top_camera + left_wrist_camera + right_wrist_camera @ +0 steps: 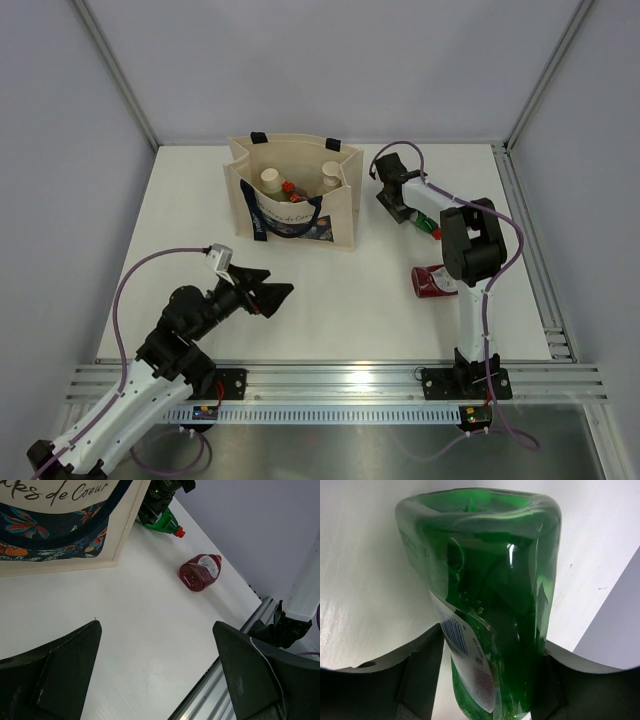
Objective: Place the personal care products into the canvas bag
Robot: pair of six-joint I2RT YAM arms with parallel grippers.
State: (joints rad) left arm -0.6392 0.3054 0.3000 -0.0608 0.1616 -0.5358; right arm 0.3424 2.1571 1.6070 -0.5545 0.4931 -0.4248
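One green btl (427, 224) lying flat, cap twd near-right corner.

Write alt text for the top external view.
A beige canvas bag holding several bottles stands at the back of a white table. The right hand is closing around a green bottle lying beside the bag, a red bottle lies nearer the arm's base, and the open left hand points toward the bag.

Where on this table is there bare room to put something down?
Free: the middle, between bag, left end effector and red bottle; also left of the bag. Crowded: beside the right end effector and green bottle.
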